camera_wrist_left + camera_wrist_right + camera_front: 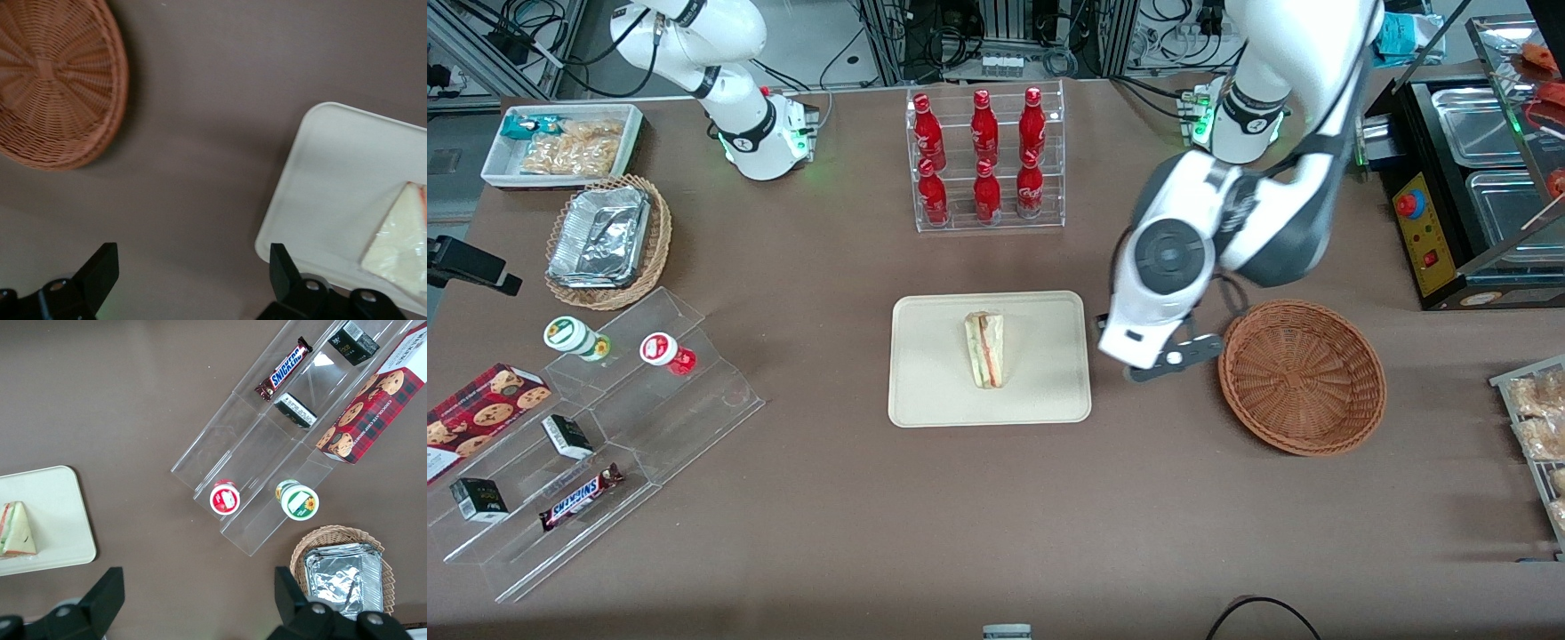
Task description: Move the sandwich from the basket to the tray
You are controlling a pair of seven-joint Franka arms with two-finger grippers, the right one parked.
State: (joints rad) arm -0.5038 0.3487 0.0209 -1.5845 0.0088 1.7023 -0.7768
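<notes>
One sandwich, one tray, one basket, six red bottles, one gripper.

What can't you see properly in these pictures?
- Left wrist view: the sandwich and tray are cut off by the picture edge.
- Left wrist view: the basket is cut off too.
- Front view: the open gripper is partly hidden by the wrist, between tray and basket.

Matte brown tabletop spans the scene under even overhead light, soft shadows only. Pincer, fingers spread apart, hangs above bare tabletop. Farther from the front camera than the pincer: aluminium framing with cable bundles along the tabletop's edge; black steel-pan warmer cabinet toward the working arm's end
</notes>
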